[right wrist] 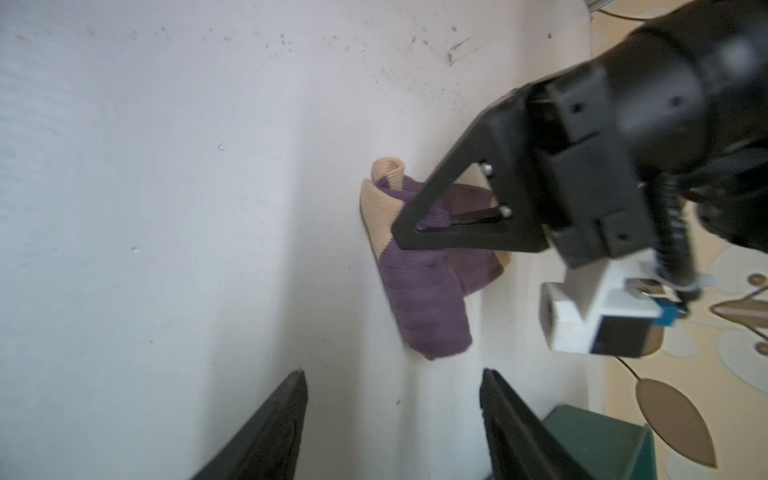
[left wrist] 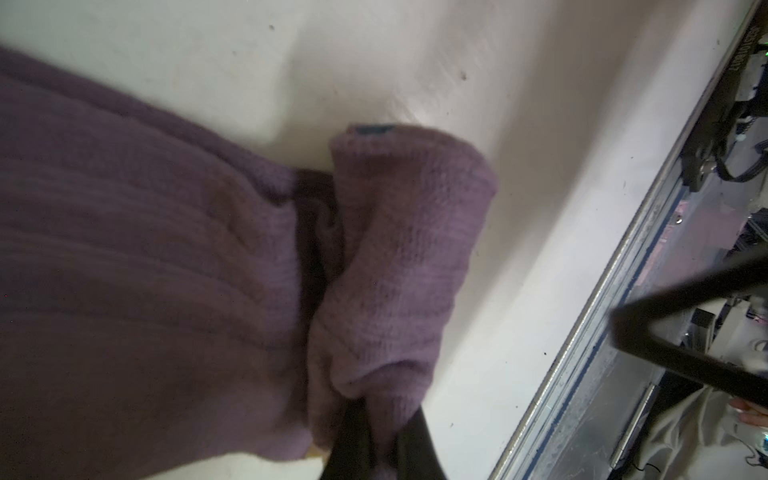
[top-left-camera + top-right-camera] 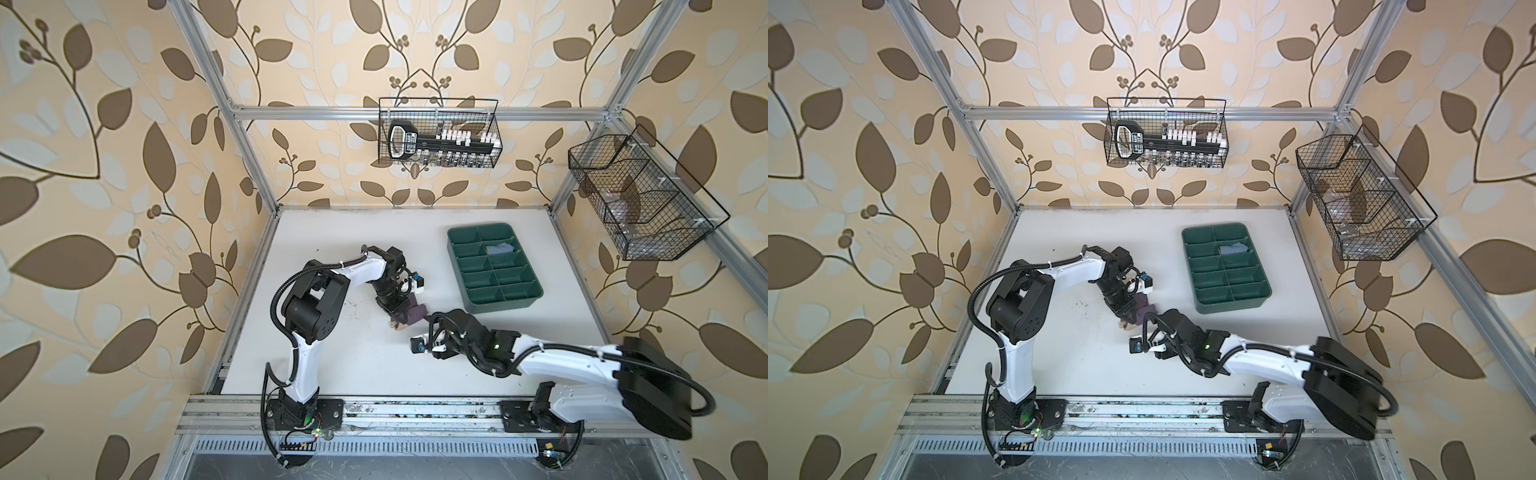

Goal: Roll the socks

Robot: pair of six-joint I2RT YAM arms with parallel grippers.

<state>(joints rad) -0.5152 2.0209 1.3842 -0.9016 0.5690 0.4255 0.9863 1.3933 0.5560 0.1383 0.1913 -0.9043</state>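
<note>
A purple sock point(image 3: 411, 312) with tan toe lies partly rolled in the middle of the white table point(image 3: 332, 353), seen in both top views point(image 3: 1145, 311). My left gripper point(image 2: 380, 451) is shut on a fold of the sock point(image 2: 399, 249). From the right wrist view its black fingers point(image 1: 419, 226) pinch the roll beside the tan end, and the purple sock point(image 1: 424, 299) bulges below them. My right gripper point(image 1: 392, 374) stands open just short of the sock, with only bare table between its fingers.
A green divided tray point(image 3: 536, 293) sits at the back right of the table, with a pale blue cloth-like thing point(image 3: 498, 248) in one compartment. Two black wire baskets point(image 3: 440, 133) point(image 3: 640, 199) hang on the walls. The metal rail point(image 3: 374, 409) runs along the front edge.
</note>
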